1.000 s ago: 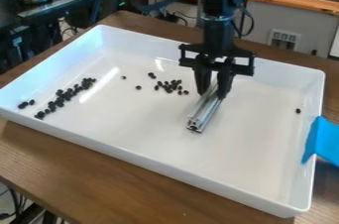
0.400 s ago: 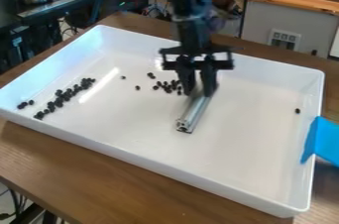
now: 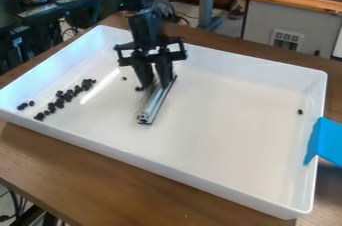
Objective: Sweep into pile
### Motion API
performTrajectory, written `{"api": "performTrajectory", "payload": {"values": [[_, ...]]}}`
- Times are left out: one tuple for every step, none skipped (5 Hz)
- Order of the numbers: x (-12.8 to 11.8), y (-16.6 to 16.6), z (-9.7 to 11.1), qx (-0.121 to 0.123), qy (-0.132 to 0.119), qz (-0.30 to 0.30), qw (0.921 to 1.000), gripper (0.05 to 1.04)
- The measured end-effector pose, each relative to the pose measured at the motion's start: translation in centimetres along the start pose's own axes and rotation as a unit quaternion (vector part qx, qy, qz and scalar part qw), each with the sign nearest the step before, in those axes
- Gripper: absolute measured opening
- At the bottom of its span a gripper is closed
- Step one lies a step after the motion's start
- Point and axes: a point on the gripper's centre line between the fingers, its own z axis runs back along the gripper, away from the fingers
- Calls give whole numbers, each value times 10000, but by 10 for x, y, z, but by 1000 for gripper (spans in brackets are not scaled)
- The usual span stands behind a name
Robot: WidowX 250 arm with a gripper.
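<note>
Now the gripper [image 3: 155, 86] has moved nearer the dark pile [image 3: 59, 103]; jaws clamped, seemingly, on a metal bar [image 3: 154, 104]

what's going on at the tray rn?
The claw is gripping a metal bar down in the white tray, apparently to sweep dark beads into a pile. Most visible beads form a loose band on the left side of the picture; one sits alone near the right wall.
</note>
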Motion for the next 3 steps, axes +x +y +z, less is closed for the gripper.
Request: {"api": "performTrajectory", "payload": {"values": [[3,8,-1,-65,-143,288,9995,341],[7,11,0,-177,-330,630,9973,341],[13,10,1,-242,-413,759,9960,341]]}}
